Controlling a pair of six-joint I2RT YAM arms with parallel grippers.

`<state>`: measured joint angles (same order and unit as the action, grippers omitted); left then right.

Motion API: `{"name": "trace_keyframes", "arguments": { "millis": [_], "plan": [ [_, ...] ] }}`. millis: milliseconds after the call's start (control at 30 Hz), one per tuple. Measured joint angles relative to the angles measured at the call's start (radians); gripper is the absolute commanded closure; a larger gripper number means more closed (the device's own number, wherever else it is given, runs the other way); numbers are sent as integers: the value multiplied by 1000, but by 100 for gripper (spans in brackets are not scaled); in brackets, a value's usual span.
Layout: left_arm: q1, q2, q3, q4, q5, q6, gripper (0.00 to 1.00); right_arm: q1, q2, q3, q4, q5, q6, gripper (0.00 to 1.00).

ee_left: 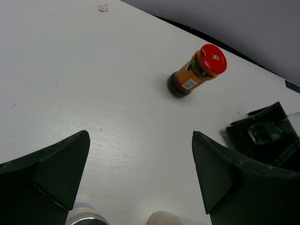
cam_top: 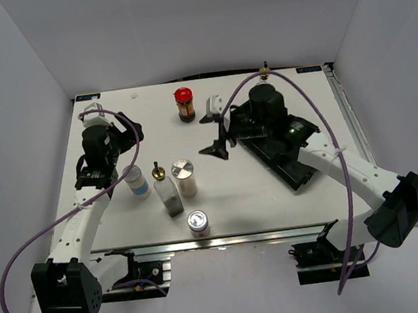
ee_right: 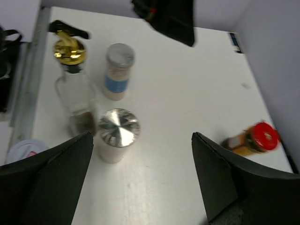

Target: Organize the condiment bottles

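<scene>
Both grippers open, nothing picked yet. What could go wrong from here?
1. The blue-labelled shaker, glass bottle and silver-lidded shaker stand close together. The open right gripper reaching for one may topple a neighbour, likeliest the tall bottle.
2. The lone shaker stands near the front edge of the table; a nudge might send it off.

Jar far behind shaker cluster, tray rightward

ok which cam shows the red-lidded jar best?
Left wrist: the red-lidded jar is sharp, unobstructed, label visible. Top external shows it small near the far edge; right wrist shows it blurred at the right.
</scene>
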<state>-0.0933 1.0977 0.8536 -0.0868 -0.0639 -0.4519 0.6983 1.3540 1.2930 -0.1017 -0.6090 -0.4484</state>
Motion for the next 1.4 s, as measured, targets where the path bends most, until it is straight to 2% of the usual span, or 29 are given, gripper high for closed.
{"name": "trace_keyframes", "arguments": {
  "millis": [300,633,867,1267,1300,1367,1400],
  "plan": [
    [-52,-79,-4,-24,2,-7,2,204,93,-21,10,-34,45,11],
    [-60,-99,-12,-27,-3,-9,2,290,221,-21,195,11,243,11],
    [-60,-102,-14,-34,-12,-3,2,319,328,-13,262,36,330,11],
    [-60,-114,-28,-34,-29,7,2,359,383,-3,403,113,412,47],
    [-60,-114,-28,-34,-30,8,2,359,383,-3,409,117,415,57],
    [-60,-114,-29,-34,-31,10,2,359,384,-3,422,127,414,67],
    [-60,-116,-30,-34,-32,11,2,359,386,-3,426,131,419,76]
  ]
}}
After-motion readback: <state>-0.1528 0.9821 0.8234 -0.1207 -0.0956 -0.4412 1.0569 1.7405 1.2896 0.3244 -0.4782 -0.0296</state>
